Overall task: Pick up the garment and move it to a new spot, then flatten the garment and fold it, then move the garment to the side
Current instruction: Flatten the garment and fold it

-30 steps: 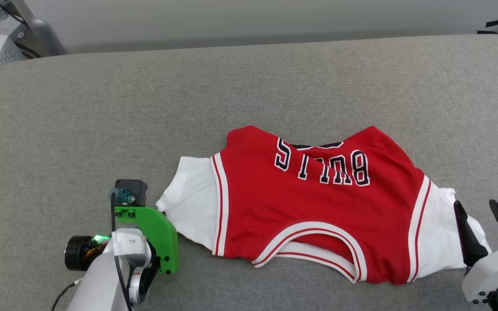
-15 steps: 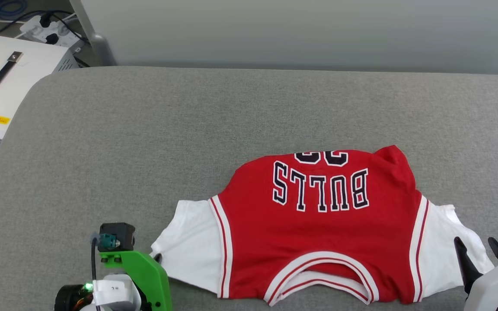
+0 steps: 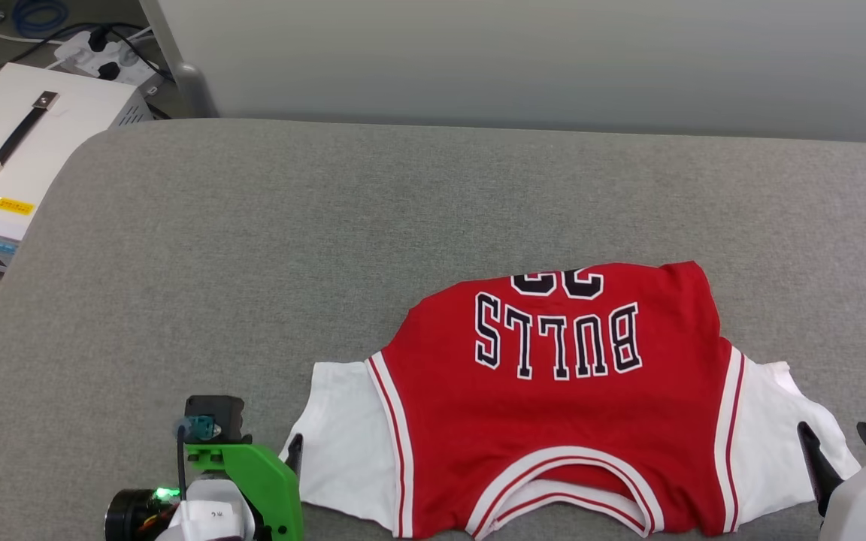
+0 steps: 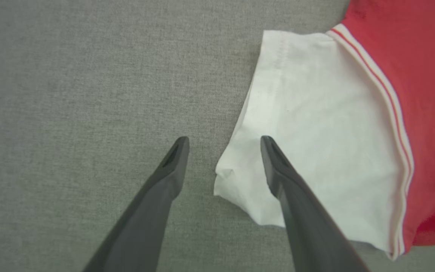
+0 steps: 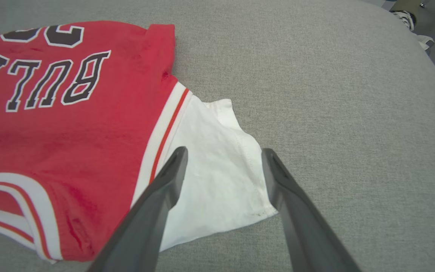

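Garment [image 3: 553,421] lies print-up on the grey surface [image 3: 252,263], sleeves spread.

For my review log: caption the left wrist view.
Open left claw above a white sleeve corner of the jersey on grey cloth.

Wide bare grey worktop [image 3: 252,263] beyond and left of the garment [image 3: 553,421]: free passage. Narrower bare strip on its right. Off the far left corner, a white box [image 3: 19,150] and a power strip [image 3: 83,49]; behind, a wall [image 3: 523,60]. Along the near edge, left gripper [image 4: 223,141] and right gripper [image 5: 223,151], jaws apart, over either end of the garment.
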Motion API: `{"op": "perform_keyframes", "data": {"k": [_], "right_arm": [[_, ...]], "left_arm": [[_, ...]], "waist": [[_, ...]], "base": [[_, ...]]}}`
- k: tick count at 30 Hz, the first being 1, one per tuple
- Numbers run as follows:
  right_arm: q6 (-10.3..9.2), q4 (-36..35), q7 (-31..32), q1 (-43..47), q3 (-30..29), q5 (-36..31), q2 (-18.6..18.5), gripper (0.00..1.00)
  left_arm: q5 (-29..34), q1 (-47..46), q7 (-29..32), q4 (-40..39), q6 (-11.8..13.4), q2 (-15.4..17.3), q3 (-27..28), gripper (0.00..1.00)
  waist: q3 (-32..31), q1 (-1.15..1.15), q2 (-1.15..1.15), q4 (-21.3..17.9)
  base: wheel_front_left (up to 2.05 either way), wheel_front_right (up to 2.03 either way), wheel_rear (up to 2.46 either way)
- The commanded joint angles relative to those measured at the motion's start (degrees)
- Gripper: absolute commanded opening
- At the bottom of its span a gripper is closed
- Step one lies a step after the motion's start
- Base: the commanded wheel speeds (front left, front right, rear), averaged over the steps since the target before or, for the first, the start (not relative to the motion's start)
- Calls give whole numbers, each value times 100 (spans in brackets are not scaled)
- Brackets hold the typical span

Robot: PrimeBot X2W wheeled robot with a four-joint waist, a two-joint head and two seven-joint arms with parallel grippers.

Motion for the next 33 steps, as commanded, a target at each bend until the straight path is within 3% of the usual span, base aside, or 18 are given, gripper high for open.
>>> {"op": "perform_keyframes", "data": {"k": [1, 7, 17, 33], "right_arm": [[-4, -41, 77, 107, -14, 50, -74, 100], [-4, -124, 856, 283, -306, 157, -195, 100], [-4, 409, 2083, -34, -857, 245, -358, 100], [-4, 1594, 1999, -461, -751, 365, -355, 100]], "left_arm": [[82, -137, -247, -58, -45, -6, -1, 100], [135, -101, -1007, -430, -248, 45, -48, 100], [92, 86, -865, -1010, -300, 69, -221, 100], [16, 72, -548, -1363, -242, 114, -323, 100]], "waist": [[-79, 0, 0, 86], [-134, 0, 0, 246], [88, 0, 0, 507], [375, 0, 0, 672]], "base": [[0, 0, 0], [0, 0, 0], [0, 0, 0], [0, 0, 0]]}}
